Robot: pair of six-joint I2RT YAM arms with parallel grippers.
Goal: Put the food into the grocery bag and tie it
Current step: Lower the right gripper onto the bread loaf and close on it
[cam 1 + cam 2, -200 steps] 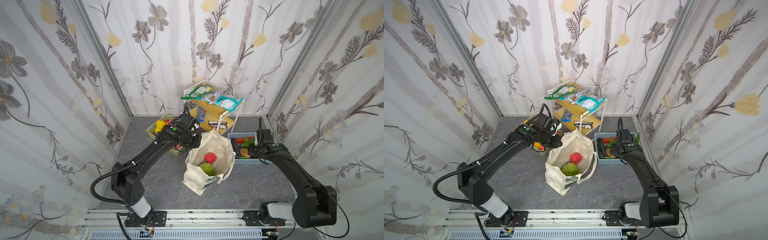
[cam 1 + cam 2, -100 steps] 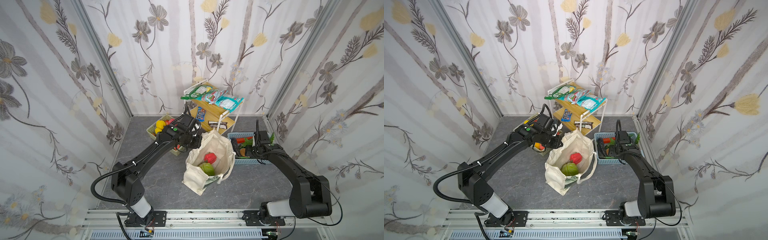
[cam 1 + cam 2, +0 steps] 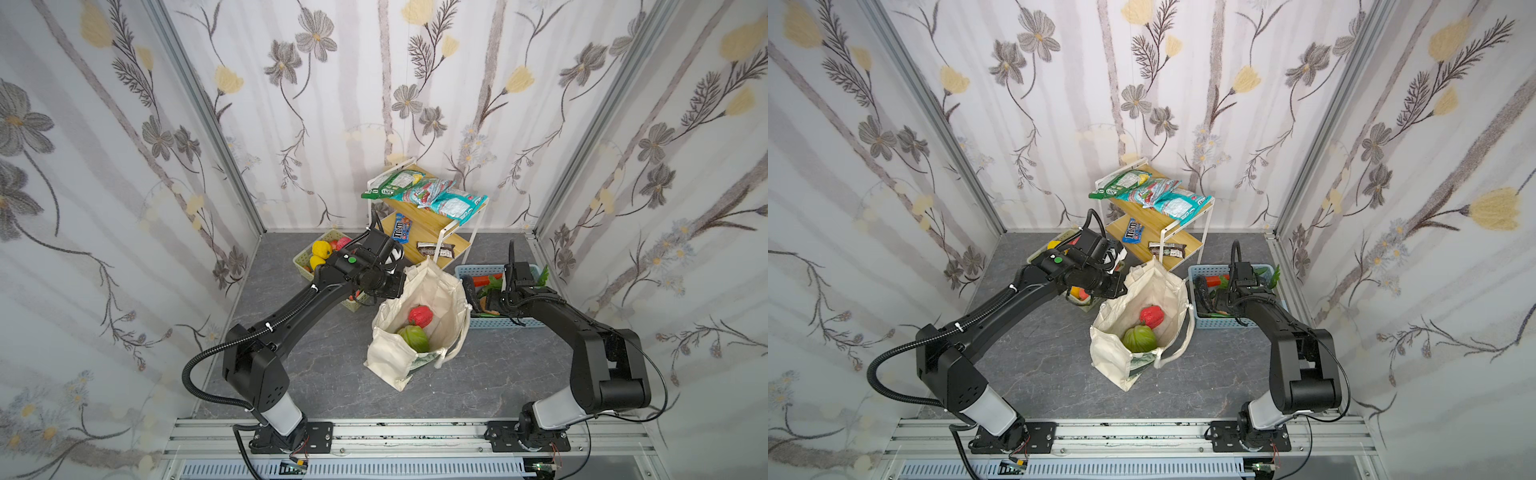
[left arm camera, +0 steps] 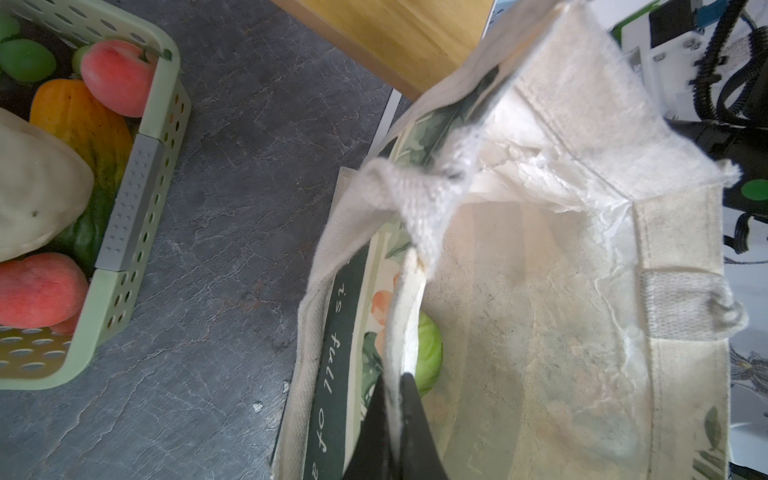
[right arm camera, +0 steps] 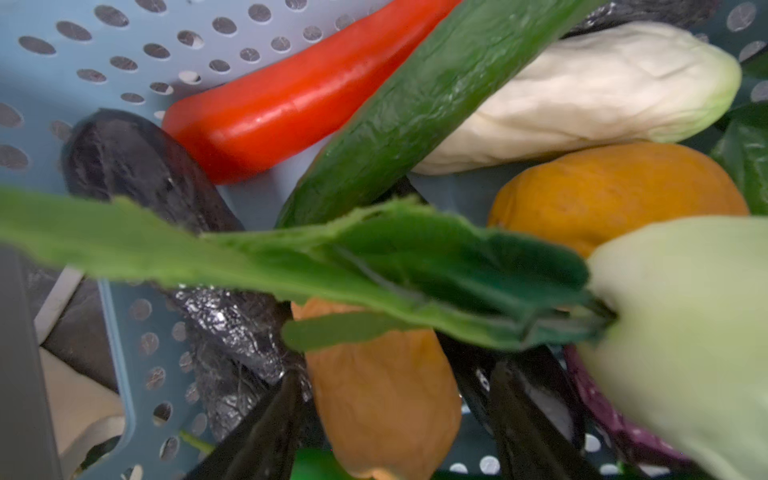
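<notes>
Grocery bag [image 3: 440,291], cream and green-banded, is sitting mid-floor holding red pepper [image 3: 420,316] and green cabbage [image 3: 413,337], left gripper [image 4: 392,399] pinching its eleven-o'clock rim; right gripper [image 5: 395,399] is gaping over vegetables [image 5: 299,104] in the three-o'clock blue basket [image 3: 494,322].

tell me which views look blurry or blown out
Right wrist view: the broad green toy leaf and pale green vegetable up close are soft, the long red plastic pepper sharper. Left wrist view: cream canvas bag soft at near rim and upper corner, not blown out. Both top views: sharp, evenly lit.
</notes>
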